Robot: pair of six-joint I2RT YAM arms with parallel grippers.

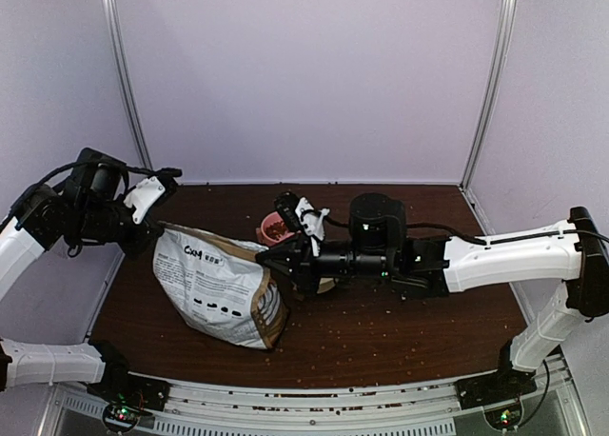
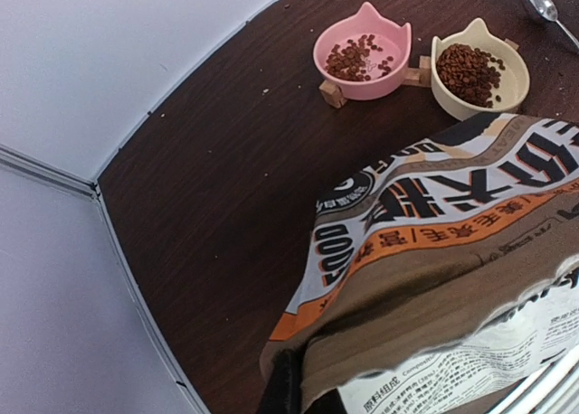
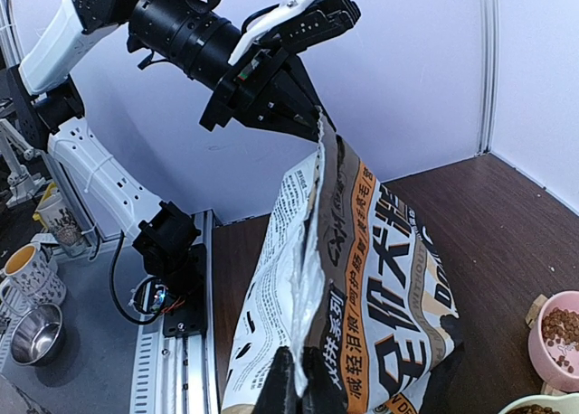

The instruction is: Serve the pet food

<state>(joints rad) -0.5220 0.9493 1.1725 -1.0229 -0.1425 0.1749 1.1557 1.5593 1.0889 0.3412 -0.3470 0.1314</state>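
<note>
Bag held up between both arms, kibble in the bowls.
Left gripper (image 3: 305,122) is clenched on the top corner of the printed bag (image 1: 219,284). The right gripper (image 1: 273,257) pinches the opposite edge of its mouth. Beside the bag, the pet food (image 2: 466,70) sits in a pink bowl (image 2: 366,90) and a cream bowl (image 2: 511,89), with stray pellets dotting the desk (image 1: 409,312).

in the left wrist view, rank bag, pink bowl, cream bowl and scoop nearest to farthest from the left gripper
1. bag, gripped by the left gripper, lower right.
2. pink bowl, upper middle.
3. cream bowl, just right of the pink one.
4. scoop, top right corner, partly out of frame.
</note>
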